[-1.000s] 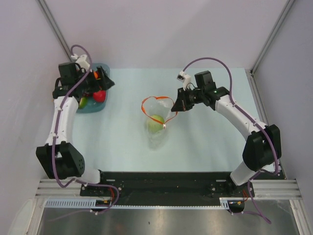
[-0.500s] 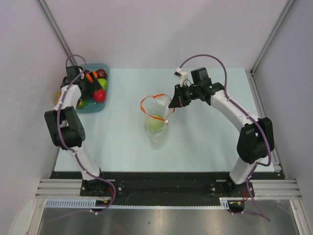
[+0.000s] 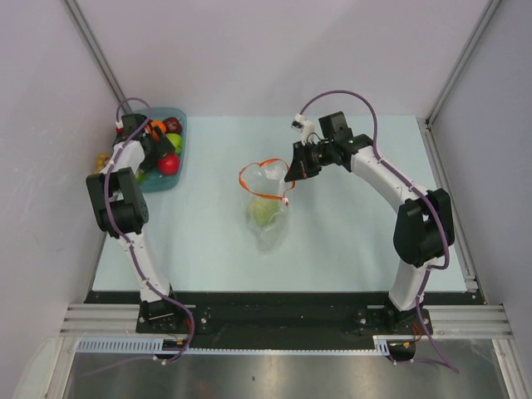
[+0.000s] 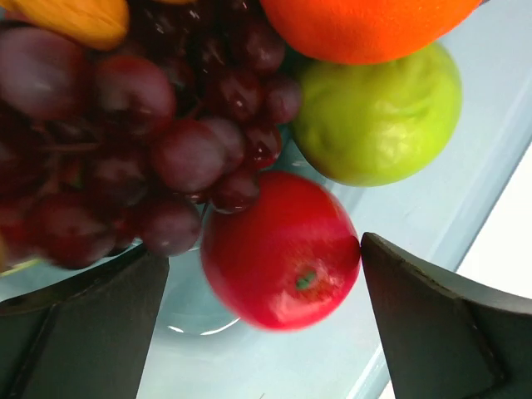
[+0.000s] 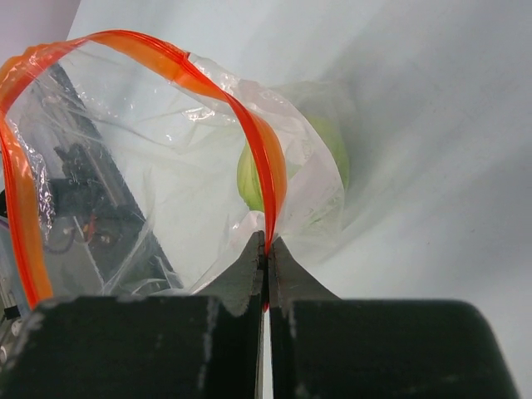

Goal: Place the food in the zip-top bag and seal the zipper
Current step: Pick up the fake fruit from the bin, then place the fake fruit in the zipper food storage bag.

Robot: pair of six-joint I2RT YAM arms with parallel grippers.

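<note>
The clear zip-top bag lies mid-table with its mouth held open as a loop of red-orange zipper. One green cabbage sits inside it. My right gripper is shut on the zipper strip at the bag's right corner; the bag and the cabbage inside show behind it. My left gripper is open over the tray, its fingers either side of the red apple. Purple grapes, a green apple and an orange lie just beyond.
The teal-blue tray stands at the table's far left corner, near the left wall. A yellow-orange piece lies at the tray's edge. Side walls and corner posts close in the table.
My left arm has folded back and lowered its open gripper into the tray around the red apple. My right gripper has drawn the bag's zipper corner slightly up and left.
</note>
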